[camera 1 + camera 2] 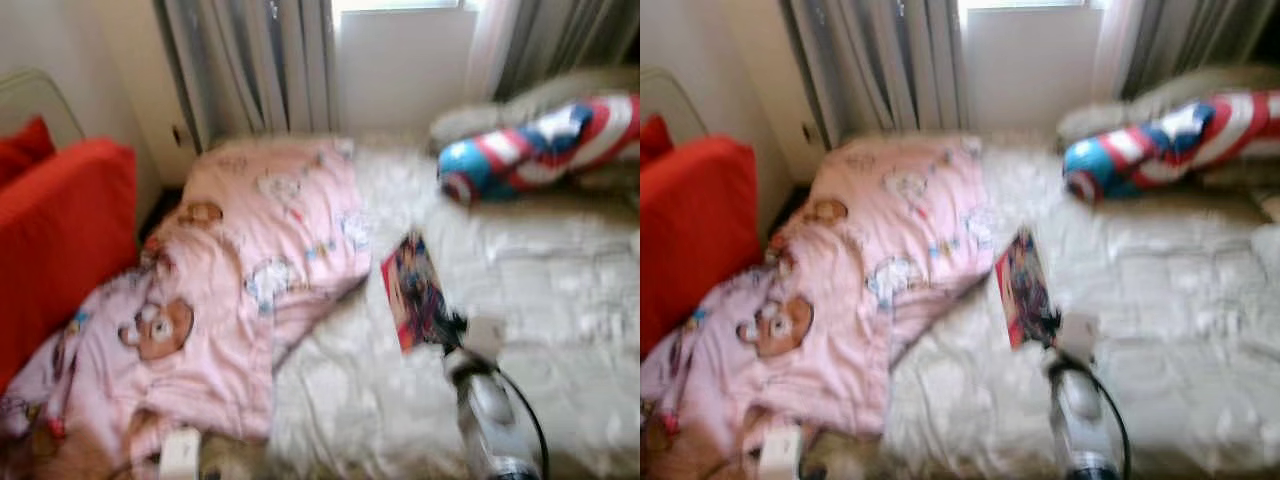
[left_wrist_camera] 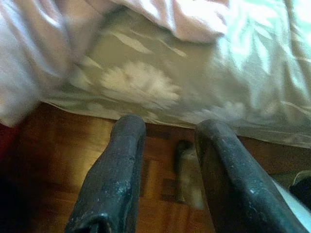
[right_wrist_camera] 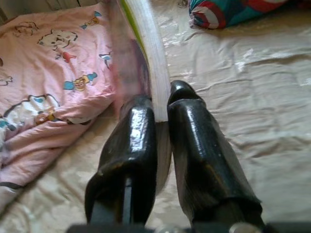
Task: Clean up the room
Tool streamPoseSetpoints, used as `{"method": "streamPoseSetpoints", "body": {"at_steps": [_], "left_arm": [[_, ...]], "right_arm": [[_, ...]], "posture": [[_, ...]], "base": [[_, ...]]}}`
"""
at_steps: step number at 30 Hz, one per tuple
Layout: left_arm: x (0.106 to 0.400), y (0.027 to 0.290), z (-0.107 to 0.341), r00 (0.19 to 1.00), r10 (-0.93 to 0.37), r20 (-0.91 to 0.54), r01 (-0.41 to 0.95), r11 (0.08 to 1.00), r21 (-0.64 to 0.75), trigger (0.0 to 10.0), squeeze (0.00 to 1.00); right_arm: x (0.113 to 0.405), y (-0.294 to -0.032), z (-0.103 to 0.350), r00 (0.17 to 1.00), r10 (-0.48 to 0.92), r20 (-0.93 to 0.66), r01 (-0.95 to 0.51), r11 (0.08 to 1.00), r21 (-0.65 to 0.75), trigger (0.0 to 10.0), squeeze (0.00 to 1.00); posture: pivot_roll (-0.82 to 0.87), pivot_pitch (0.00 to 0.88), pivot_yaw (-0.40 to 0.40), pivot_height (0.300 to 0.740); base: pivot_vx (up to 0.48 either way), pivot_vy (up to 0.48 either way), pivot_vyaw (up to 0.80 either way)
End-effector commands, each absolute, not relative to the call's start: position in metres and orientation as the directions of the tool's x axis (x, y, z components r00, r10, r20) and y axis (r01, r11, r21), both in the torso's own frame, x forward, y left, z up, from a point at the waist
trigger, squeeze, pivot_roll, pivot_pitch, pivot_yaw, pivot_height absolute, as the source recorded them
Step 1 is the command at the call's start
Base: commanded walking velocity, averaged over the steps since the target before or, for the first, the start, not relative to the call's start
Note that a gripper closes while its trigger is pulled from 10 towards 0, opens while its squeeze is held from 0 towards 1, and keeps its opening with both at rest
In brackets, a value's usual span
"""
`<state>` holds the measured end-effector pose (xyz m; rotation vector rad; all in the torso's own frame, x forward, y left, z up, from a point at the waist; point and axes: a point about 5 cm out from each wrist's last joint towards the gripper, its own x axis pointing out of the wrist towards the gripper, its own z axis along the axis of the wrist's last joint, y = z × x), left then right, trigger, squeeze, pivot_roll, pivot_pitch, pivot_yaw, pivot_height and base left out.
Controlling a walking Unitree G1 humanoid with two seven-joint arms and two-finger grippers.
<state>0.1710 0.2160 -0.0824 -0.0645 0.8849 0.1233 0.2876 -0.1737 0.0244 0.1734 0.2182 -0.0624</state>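
Step in hand looks like carrying the book off the bed. Keep the right pincer clamped hard; the grip is on one edge only, so lift slowly and keep the spine vertical or it'll swing and slip.

Bed: pale satin sheet, wrinkled, slick, lies under and all around the pincer. Blanket: pink cartoon print, soft, bunched, just left of it. Bolster: striped, cylindrical, well beyond to the right. Book: thin, glossy cover, white page edge, stands on edge between the pincer's closed fingers.

Left pincer: fingers apart, empty, over wood floor at the bed's edge.
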Motion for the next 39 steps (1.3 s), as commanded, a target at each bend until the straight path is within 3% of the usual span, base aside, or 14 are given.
{"method": "streamPoseSetpoints", "body": {"at_steps": [1, 32, 39], "left_arm": [[0.1653, 0.2209, -0.0844, 0.605, 0.092, -0.791, -0.129, 0.992, 0.016, 10.0, 0.0], [0.164, 0.2221, -0.0845, 0.605, 0.092, -0.791, -0.125, 0.992, 0.02, 10.0, 0.0], [0.1624, 0.2225, -0.0851, 0.604, 0.094, -0.791, -0.139, 0.99, 0.012, 10.0, 0.0]], "right_arm": [[0.2955, -0.1693, 0.0359, 0.986, -0.036, -0.164, 0.065, 0.982, 0.176, 10.0, 0.0], [0.2944, -0.1666, 0.0341, 0.985, -0.017, -0.17, 0.047, 0.983, 0.177, 10.0, 0.0], [0.293, -0.1676, 0.0329, 0.984, -0.016, -0.175, 0.047, 0.983, 0.177, 10.0, 0.0]], "posture": [[0.0, 0.0, -0.011, 0.74], [-0.01, 0.0, -0.016, 0.74], [-0.01, 0.009, -0.019, 0.74]], "base": [[0.0, -0.382, 0.0], [0.0, -0.381, 0.0], [0.0, -0.077, 0.0]]}}
